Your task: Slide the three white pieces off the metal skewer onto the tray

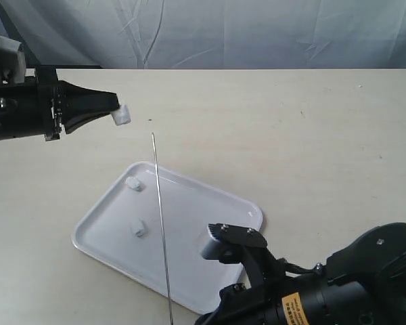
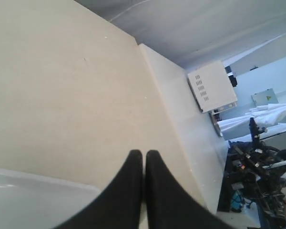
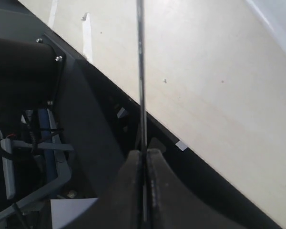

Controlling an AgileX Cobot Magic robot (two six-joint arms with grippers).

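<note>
1. Pincer states first: your left pincer [image 1: 114,110] is pinched onto a white piece [image 1: 122,115], which sticks out at its fingertips.
2. Your right pincer [image 3: 144,158] is clamped on the metal skewer [image 1: 161,217]. The rod runs straight out from between its fingers.
3. The skewer's free tip ends near the left pincer's fingertips, apart from them and from the piece they hold.
4. The tray [image 1: 238,205] lies between your two pincers, beneath the skewer.
5. A second white piece [image 1: 133,183] and a third white piece [image 1: 140,228] rest on the tray, on the left pincer's side of the skewer, apart from each other.
</note>
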